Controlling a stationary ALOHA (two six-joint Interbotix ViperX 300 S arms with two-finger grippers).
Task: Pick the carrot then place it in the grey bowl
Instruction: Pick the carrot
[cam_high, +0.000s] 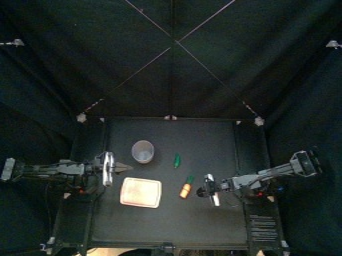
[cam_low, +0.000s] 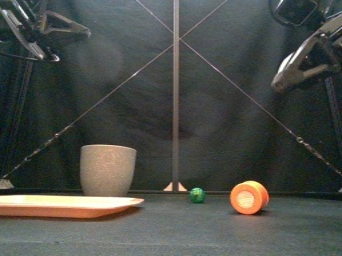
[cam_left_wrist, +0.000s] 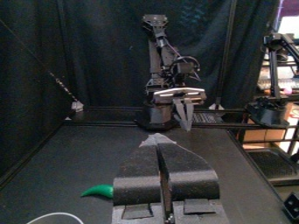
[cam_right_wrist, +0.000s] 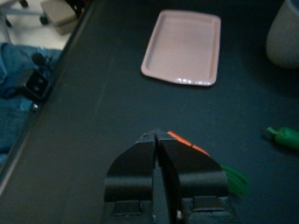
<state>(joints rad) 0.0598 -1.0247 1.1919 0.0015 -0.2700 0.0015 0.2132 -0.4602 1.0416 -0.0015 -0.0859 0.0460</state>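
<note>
Carrot on the desk (cam_high: 203, 135), both pincers closed and empty

The carrot (cam_low: 249, 196) lies just right of the pink tray (cam_high: 142, 191), not touching it. The grey cup (cam_low: 108, 169) stands behind the tray, with a small green toy (cam_low: 197, 195) behind the tray's right corner. Left pincer (cam_left_wrist: 162, 149) – jaws pressed together, left of the tray. Right pincer (cam_right_wrist: 156, 140) – jaws pressed together, right of the tray, over the desk just right of the carrot.

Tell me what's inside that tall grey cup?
From above, the grey cup looks empty, only plain grey showing. From the front its wall hides the inside. The carrot lies on the table.
</note>
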